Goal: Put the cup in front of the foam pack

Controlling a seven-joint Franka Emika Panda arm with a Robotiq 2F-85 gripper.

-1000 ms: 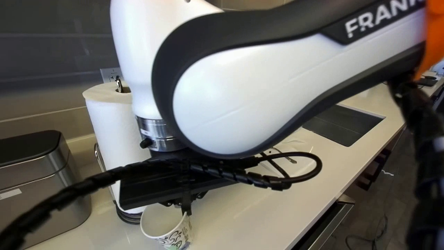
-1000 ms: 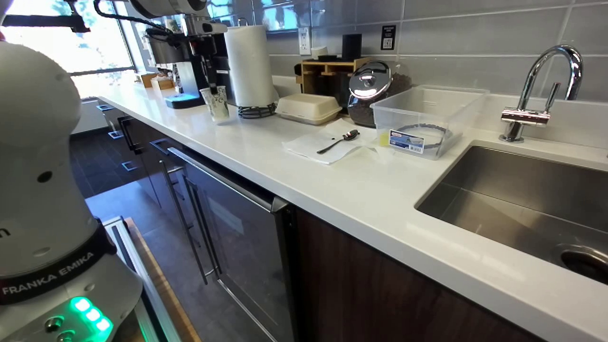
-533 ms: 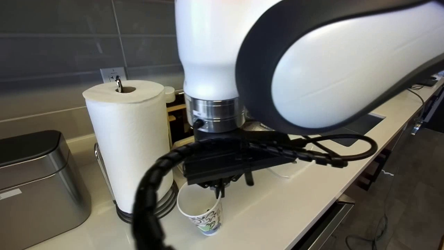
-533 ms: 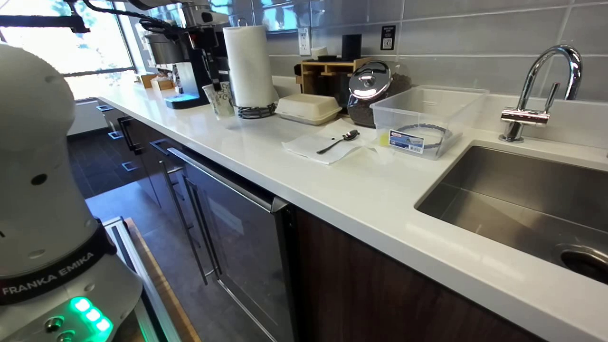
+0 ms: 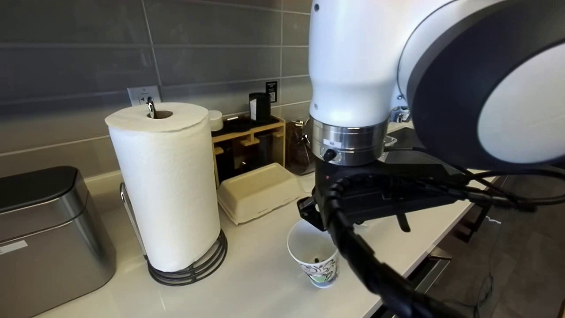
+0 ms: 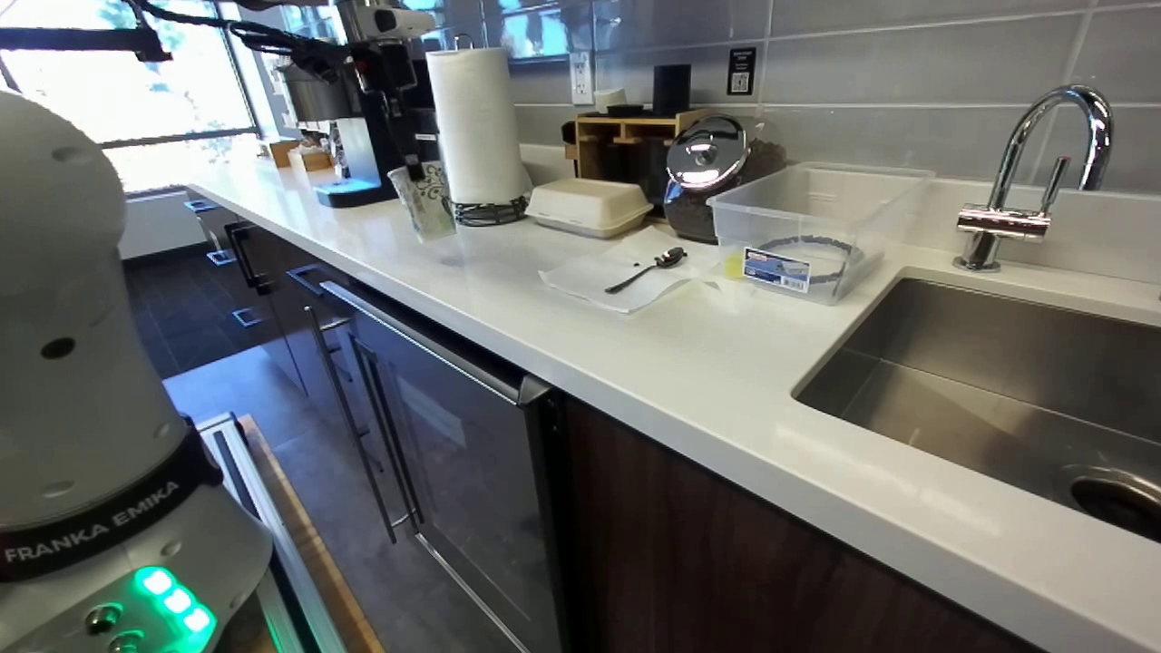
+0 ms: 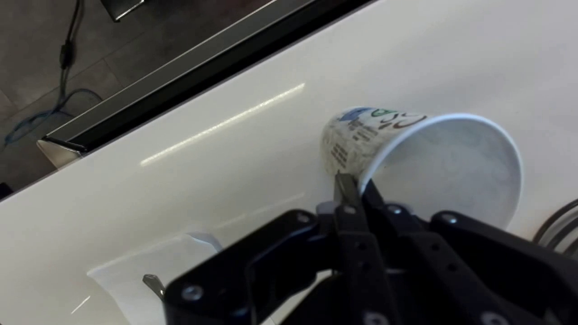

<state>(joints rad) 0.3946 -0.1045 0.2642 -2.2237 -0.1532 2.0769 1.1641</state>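
Holds the cup by the rim in the closed jaws of the gripper, right of centre in the wrist view, with one jaw inside the wall and one outside. Has it low and right of centre in an exterior view, below and right of the foam pack, apart from it. Has it tilted at upper left in an exterior view, just left of the paper towel roll.
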